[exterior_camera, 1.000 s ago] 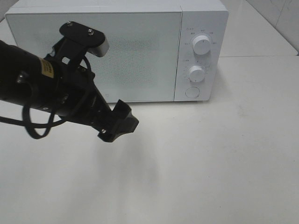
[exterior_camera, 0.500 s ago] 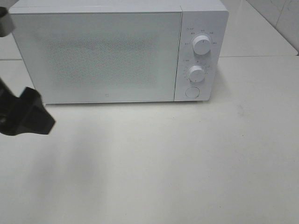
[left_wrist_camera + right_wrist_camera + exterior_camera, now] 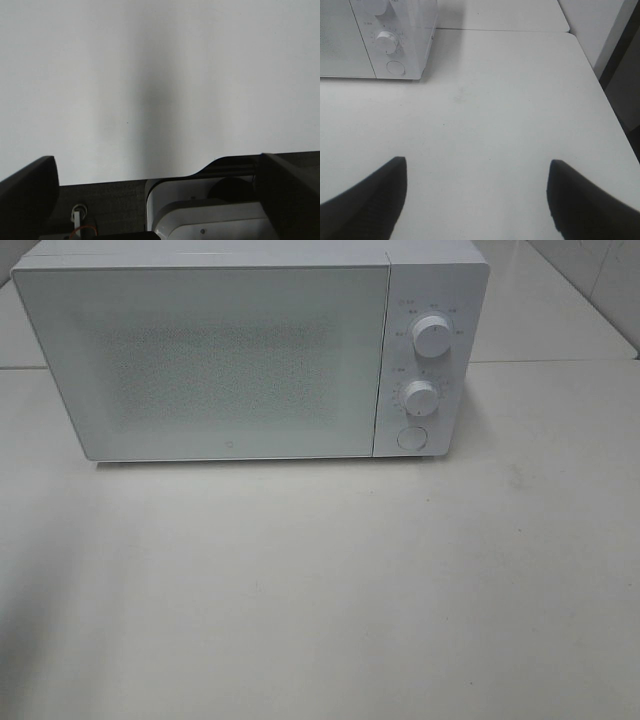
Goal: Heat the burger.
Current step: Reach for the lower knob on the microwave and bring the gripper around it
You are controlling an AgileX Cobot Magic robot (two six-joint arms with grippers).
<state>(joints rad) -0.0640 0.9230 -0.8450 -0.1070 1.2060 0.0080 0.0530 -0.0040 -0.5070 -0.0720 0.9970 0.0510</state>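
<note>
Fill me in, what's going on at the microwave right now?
Nothing is being handled. The white microwave sits on the table with its door shut, and no burger shows in any view. Neither arm appears in the high view. The left gripper hangs open and empty over a white surface; the right gripper, also open and empty, looks toward the microwave's lower knob and round button.

The left gripper (image 3: 157,159) had its dark fingers (image 3: 30,192) spread wide, empty. The right gripper (image 3: 477,162) had its fingers (image 3: 370,200) parted too, holding nothing.
</note>
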